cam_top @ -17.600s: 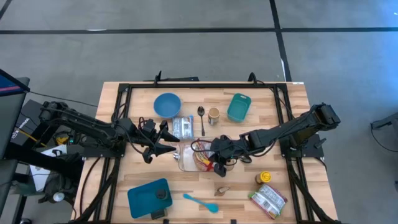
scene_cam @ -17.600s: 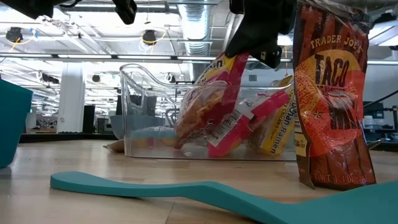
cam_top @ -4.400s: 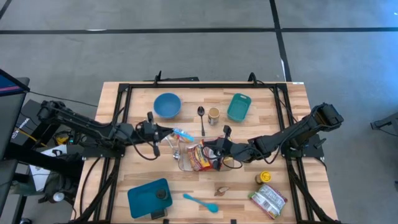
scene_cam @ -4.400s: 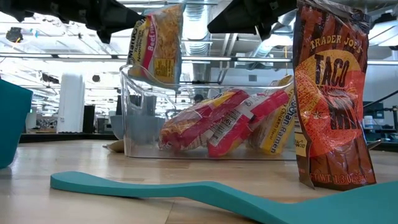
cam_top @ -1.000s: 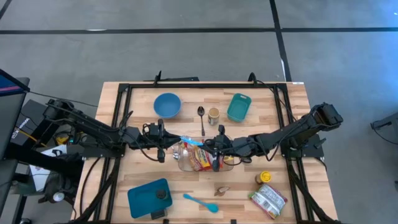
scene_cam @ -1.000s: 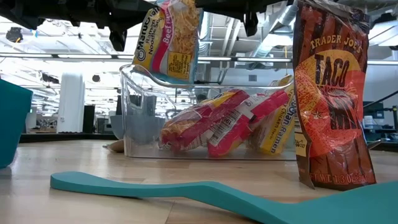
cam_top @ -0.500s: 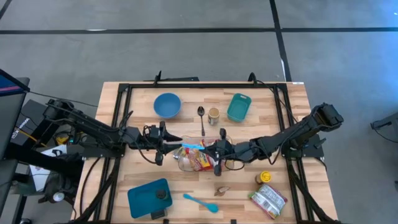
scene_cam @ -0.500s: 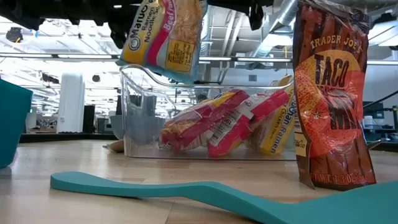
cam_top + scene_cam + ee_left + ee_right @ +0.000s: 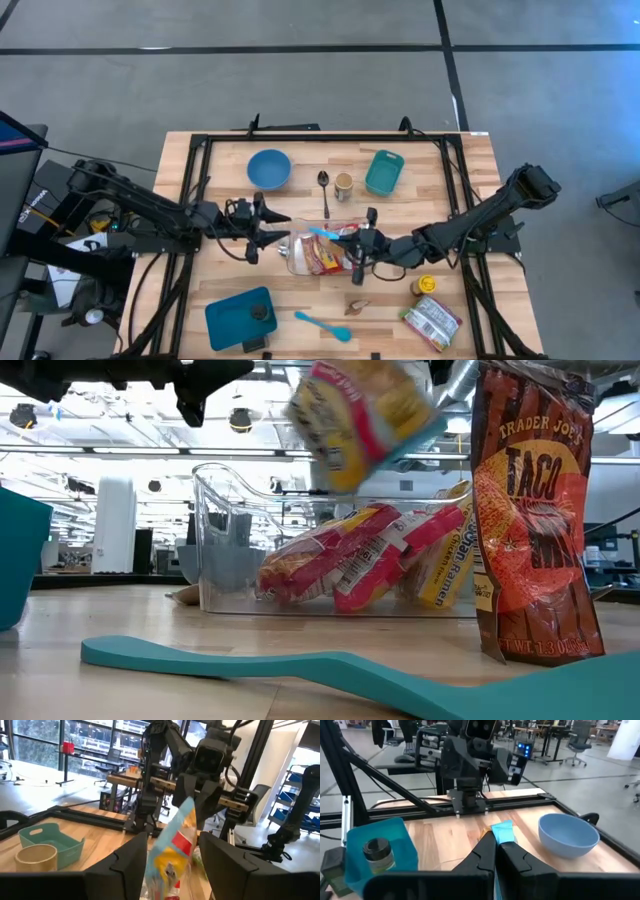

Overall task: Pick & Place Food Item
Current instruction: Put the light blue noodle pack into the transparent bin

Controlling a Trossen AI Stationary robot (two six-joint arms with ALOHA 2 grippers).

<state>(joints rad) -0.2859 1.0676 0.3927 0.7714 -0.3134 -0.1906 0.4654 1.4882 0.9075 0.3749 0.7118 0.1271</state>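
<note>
Hung tilted above the clear plastic bin (image 9: 330, 540), one yellow-and-red ramen noodle packet with a light-blue edge (image 9: 362, 422), evidently brought there to go in with the rest. Pinched that blue edge between pressed-together fingers, the right gripper (image 9: 352, 249), blue corner poking out past the fingertips in the right wrist view (image 9: 503, 832). Stood spread apart just beside the bin, the left gripper (image 9: 281, 233), both dark fingers (image 9: 131, 861) wide of the packet (image 9: 174, 847) and apparently touching nothing: looked like a handover, grip given up on one side, taken on the other.

Lay inside the bin already, red-and-yellow noodle packets (image 9: 350, 560), two at least, exact number hard to tell through the wall. Counted around the wooden table (image 9: 470, 180):
- one round blue bowl (image 9: 268, 168)
- one teal rectangular dish (image 9: 384, 172)
- one metal spoon (image 9: 323, 190)
- one small tan cup (image 9: 343, 185)
- one teal spatula (image 9: 322, 324)
- one teal flat tray (image 9: 238, 318)
- one yellow-lidded jar (image 9: 427, 286)
- one brown-and-orange taco seasoning packet, standing upright nearest the low camera
</note>
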